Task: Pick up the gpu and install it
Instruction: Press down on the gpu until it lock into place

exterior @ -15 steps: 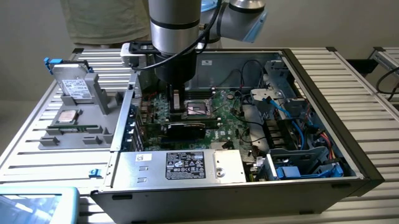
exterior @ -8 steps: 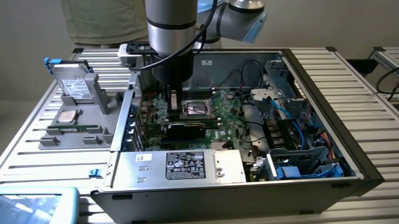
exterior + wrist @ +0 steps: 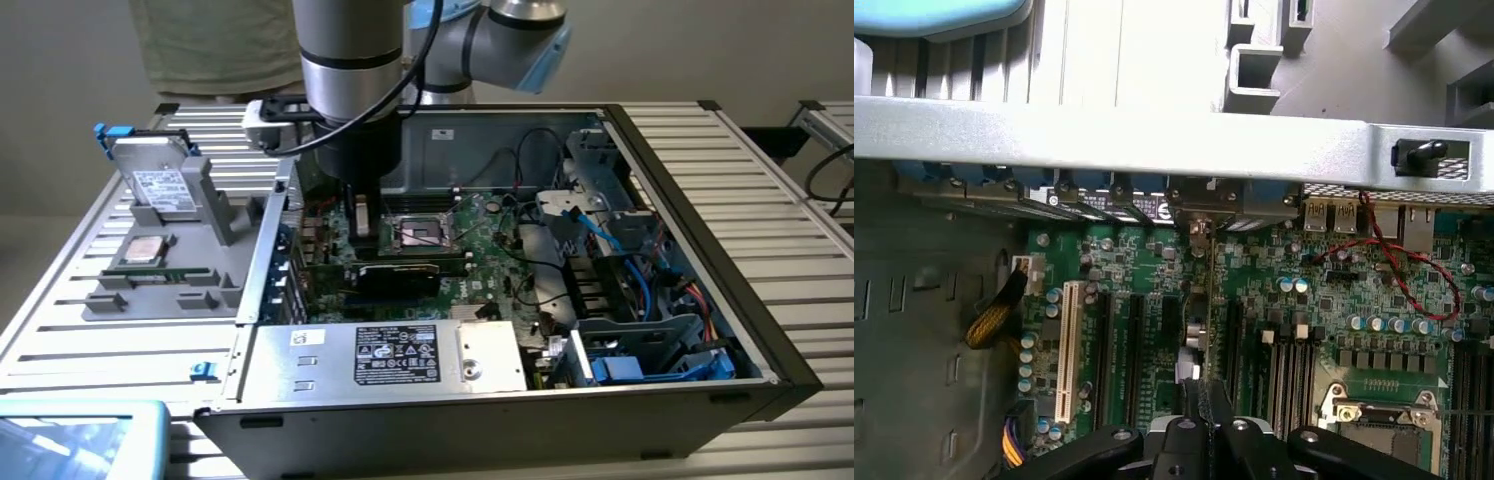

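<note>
Looking into the open computer case (image 3: 694,230), I see the gripper (image 3: 1199,400) clamped on the gpu (image 3: 1199,300); the card stands edge-on over a motherboard (image 3: 1324,300) slot (image 3: 1234,335), its bracket end beside the case's rear wall.

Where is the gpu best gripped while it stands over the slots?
By its top long edge, from straight above, fingers on the two broad faces. The gpu stands on edge over the motherboard, bracket toward the rear wall, so that leaves its lower edge free. The gripper appears shut on it this way.
</note>
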Available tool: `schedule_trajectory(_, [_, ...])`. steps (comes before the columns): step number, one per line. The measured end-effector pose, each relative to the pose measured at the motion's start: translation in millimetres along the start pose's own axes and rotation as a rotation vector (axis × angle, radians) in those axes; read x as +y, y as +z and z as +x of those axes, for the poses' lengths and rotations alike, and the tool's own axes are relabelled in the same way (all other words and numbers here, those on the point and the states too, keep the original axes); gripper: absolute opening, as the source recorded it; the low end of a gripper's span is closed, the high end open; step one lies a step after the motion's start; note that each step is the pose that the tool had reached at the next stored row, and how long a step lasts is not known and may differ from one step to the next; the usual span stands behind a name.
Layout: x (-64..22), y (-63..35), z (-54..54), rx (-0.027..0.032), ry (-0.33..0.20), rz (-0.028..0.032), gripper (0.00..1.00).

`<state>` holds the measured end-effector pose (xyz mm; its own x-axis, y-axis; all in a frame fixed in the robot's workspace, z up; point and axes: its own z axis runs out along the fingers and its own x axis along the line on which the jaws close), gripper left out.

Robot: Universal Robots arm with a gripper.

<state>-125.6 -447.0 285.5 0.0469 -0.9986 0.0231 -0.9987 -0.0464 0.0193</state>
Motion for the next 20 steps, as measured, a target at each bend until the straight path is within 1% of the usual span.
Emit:
schedule_trajectory(2, [2.1,1.5,-2.3,0.0011,0.000,0.0078,0.12])
schedule_trajectory(4, [4.6,2.9,-2.6,0.0042,0.001,0.0164,0.12])
schedule_trajectory(5, [5.6,4.2,-2.7,0.0046,0.002,0.0191,0.12])
schedule_trajectory(9, [6.6,10.1,-2.9,0.0052,0.004,0.0259,0.12])
schedule_trajectory(13, [6.9,14.2,-3.0,0.0053,0.005,0.0268,0.12])
schedule_trajectory(18, [7.2,17.4,-3.0,0.0064,0.005,0.0262,0.12])
schedule_trajectory(20, [7.4,19.7,-3.2,0.0050,0.005,0.0272,0.12])
